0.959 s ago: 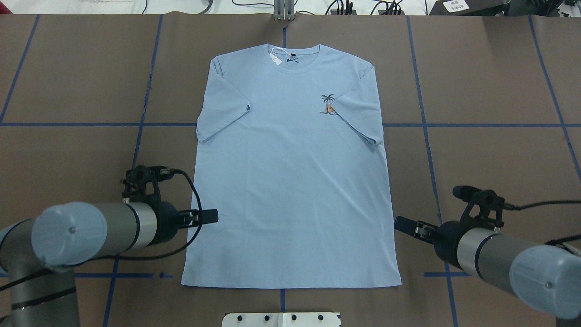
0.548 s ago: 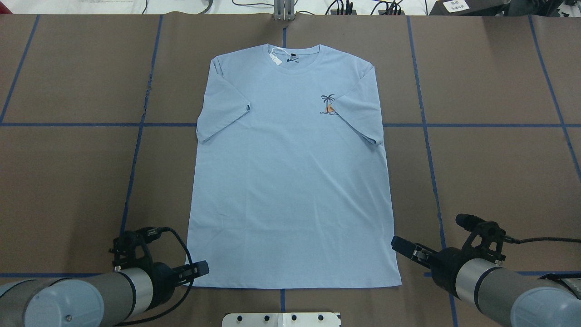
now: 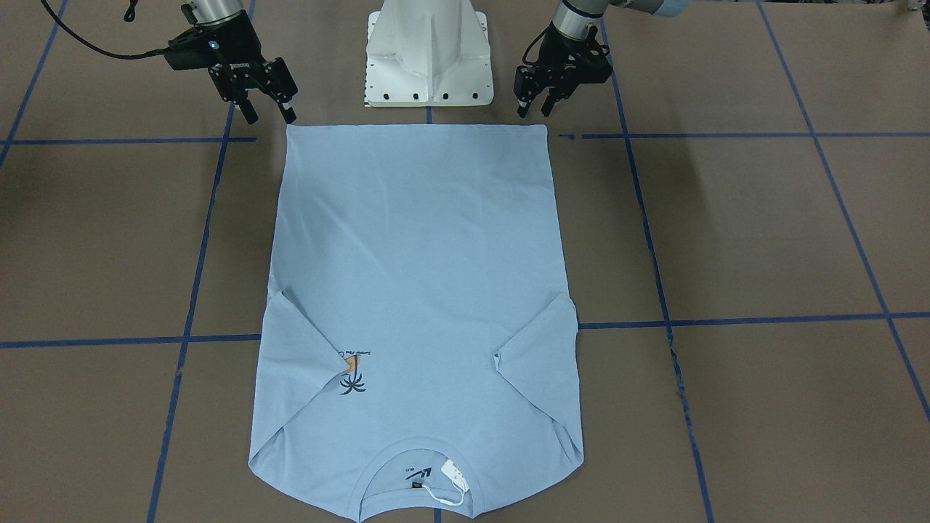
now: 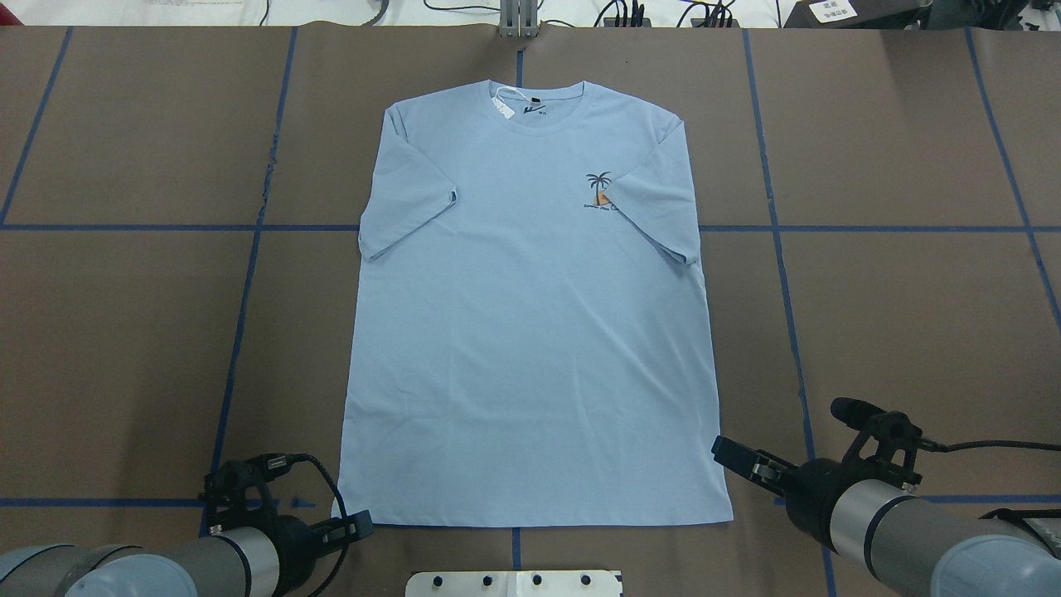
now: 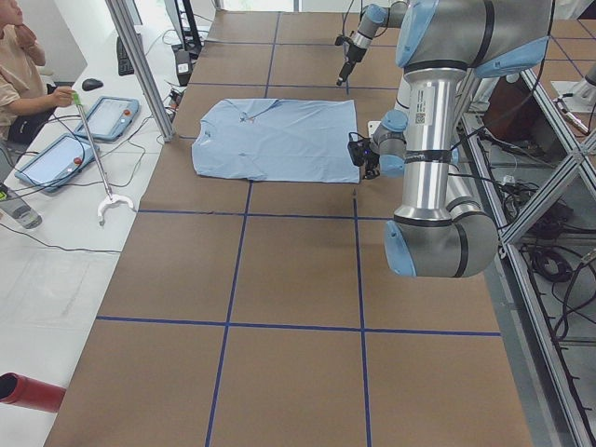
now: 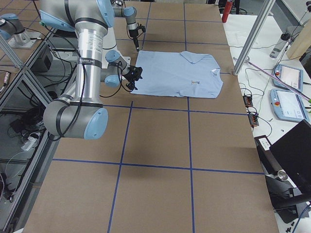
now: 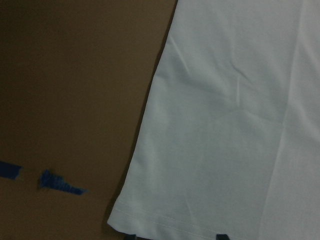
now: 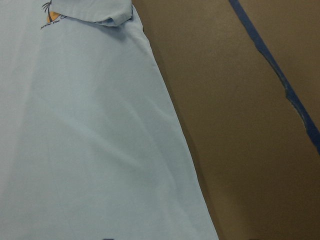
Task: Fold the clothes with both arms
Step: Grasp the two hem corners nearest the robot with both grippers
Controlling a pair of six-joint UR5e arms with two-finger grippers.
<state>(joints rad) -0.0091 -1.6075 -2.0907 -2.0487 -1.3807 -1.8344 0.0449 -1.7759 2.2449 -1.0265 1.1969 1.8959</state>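
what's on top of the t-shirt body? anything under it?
Both sleeves are folded in over the T-shirt, one clipping the palm print; the white hang tag lies at the collar. Anything beneath is hidden by fabric.

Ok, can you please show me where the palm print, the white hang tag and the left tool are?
palm print (image 4: pixel 598 179): overhead view, on the dark palm crown.
hang tag (image 3: pixel 454 471): front-facing view, on the middle of the white card.
left tool (image 3: pixel 532 109): front-facing view, midway between its fingertips.

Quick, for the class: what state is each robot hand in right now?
Left hand: open, holding nothing, near the T-shirt hem.
Right hand: open, holding nothing.
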